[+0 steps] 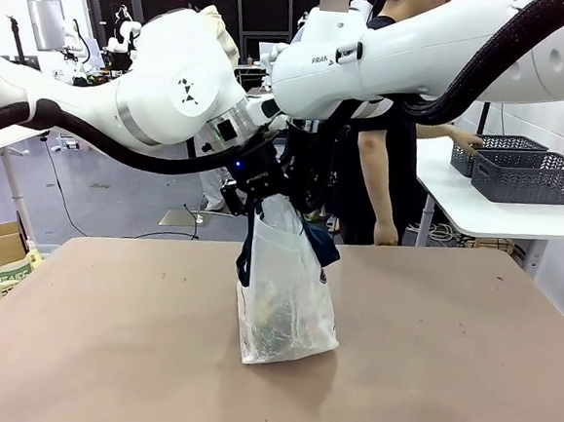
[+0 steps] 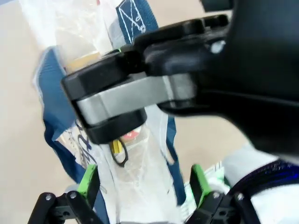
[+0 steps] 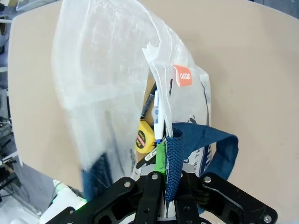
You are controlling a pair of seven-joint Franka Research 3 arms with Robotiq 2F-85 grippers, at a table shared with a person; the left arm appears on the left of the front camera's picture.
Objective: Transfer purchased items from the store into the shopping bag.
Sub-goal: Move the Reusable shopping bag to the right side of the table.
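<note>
**Bag hanging by one strap, second side loose**

The shopping bag [image 1: 285, 299] stands near the middle of the counter [image 1: 464, 382], well in from every edge, its base on the surface and its top pulled up under my two arms. My right fingers [image 3: 164, 175] are clenched on one navy strap handle [image 3: 174, 161]; the webbing runs straight down between the pads. My left fingers [image 2: 145, 186] are spread wide around the bag's film and blue trim, grasping nothing.

What could go wrong, as I judge it:
- The whole bag hangs off a single strap. If I lift on that alone, it may tilt and tip its mouth sideways, spilling what is inside.
- The film is thin and slack. If my left fingers close where they are, they may pinch plastic rather than the other handle, and the mouth could fold shut.
- My two wrists are crowded together right above the bag; a careless move could knock one against the other.

Counts: one bag. One strap in my grip, with a second blue loop beside it. Inside, I can pick out a yellow tape measure [image 3: 145, 137], a pen-like stick [image 3: 158, 116] and a dark item; three purchased items I can tell apart, the rest blurred by the film. Two grey baskets [image 1: 520, 171] sit on a white side table [image 1: 497, 213] beyond the far right corner, next to a person [image 1: 386, 131].
</note>
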